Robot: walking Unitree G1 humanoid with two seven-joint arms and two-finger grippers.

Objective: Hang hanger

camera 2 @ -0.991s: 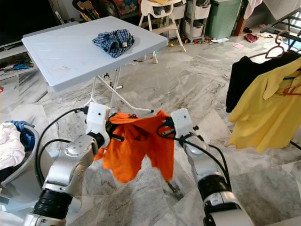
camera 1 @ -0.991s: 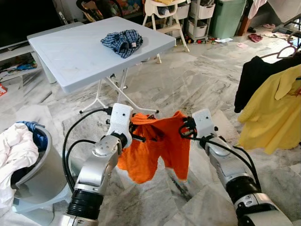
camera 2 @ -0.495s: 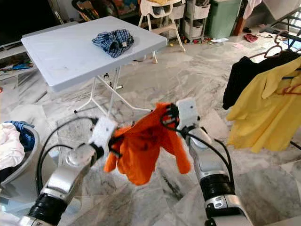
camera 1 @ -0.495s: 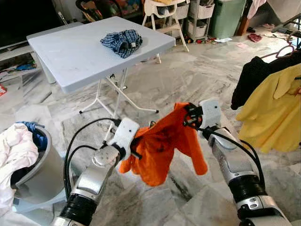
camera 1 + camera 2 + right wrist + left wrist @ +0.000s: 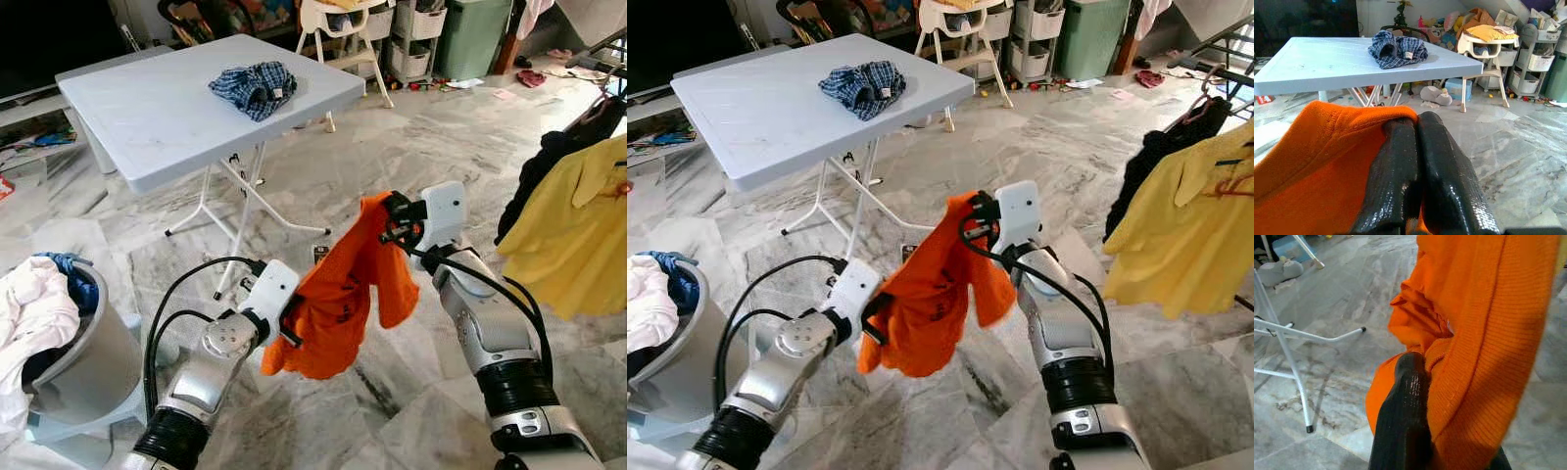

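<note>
Honestly nothing readable here. The orange shirt (image 5: 338, 304) has some dark print on it, but it's too crumpled and small to make out. The checked cloth (image 5: 254, 86) on the table (image 5: 147, 122) has a tiny white tag, also illegible.

right gripper (image 5: 972, 223) pinches orange shirt (image 5: 926, 299) top; left gripper (image 5: 872, 318) grips lower edge | white table (image 5: 774, 108) behind

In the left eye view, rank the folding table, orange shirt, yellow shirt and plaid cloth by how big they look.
1. folding table
2. orange shirt and yellow shirt: look about alike; the yellow is cut off by the frame's edge, so unranked.
3. plaid cloth
</note>
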